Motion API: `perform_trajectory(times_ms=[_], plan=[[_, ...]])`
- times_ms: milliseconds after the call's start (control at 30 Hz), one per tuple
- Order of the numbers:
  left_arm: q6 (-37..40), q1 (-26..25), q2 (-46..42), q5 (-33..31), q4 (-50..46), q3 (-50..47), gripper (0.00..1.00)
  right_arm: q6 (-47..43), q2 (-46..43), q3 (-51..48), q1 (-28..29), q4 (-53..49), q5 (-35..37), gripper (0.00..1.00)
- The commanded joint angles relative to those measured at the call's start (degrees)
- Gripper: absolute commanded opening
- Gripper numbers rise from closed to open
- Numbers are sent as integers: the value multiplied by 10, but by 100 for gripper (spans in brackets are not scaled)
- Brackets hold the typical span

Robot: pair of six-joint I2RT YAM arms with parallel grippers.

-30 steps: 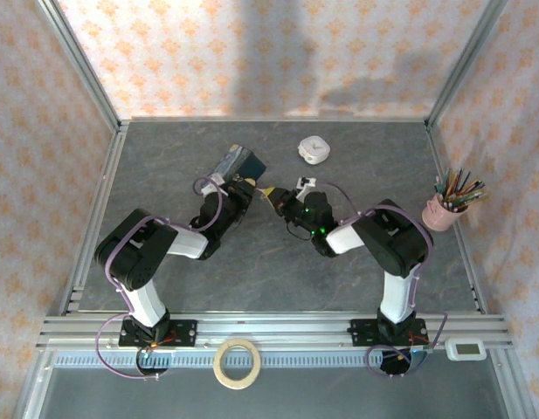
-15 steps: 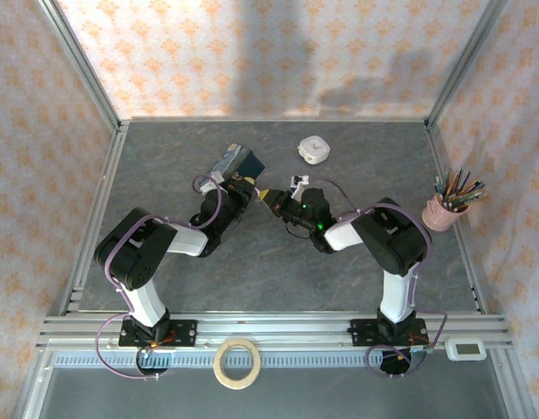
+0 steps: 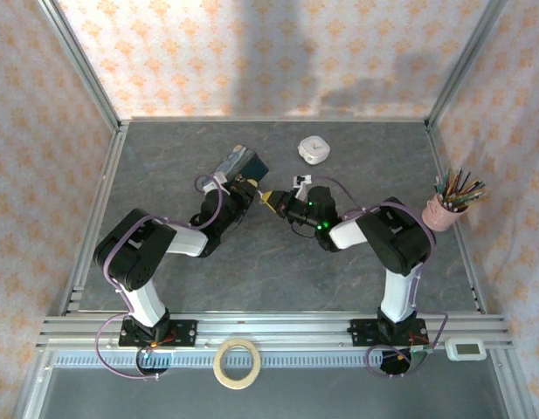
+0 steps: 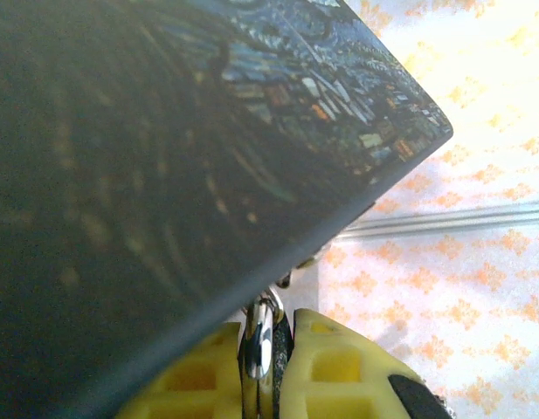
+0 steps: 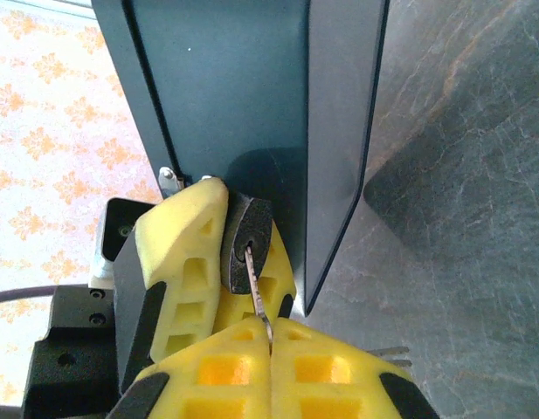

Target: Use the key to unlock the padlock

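Because the padlock [image 5: 245,249] is small, dense and rigid with slick metal faces, we judge it will want to swivel under a turning key. The sound hold is therefore across its body, with the keyhole face left free. The left gripper [image 4: 267,362] has it by the shackle instead, yellow pads nearly closed on it, just beside the blue tin [image 3: 239,162] near the middle of the table [image 3: 252,262]. The key [image 5: 261,301] looks light, thin and easy to bend or let slip. The right gripper [image 5: 271,339] is pinched fully closed on its head end, with only the shaft projecting. From the right wrist we see the shaft's tip meeting the keyhole, though not how deep it sits. From the left wrist we see instead the bright shackle [image 4: 257,336] between the pads, the tin's painted side close over it. From above, we see both grippers meeting tip to tip, the white case [image 3: 314,149] well apart.
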Motion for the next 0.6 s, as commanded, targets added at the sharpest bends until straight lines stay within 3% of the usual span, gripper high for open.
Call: perform_trajectory(times_ms=[0, 567], plan=[[37, -34, -29, 97, -19, 6, 0, -9, -43, 2, -10, 59, 7, 0], [47, -33, -42, 104, -46, 8, 0, -12, -51, -11, -27, 59, 19, 0]])
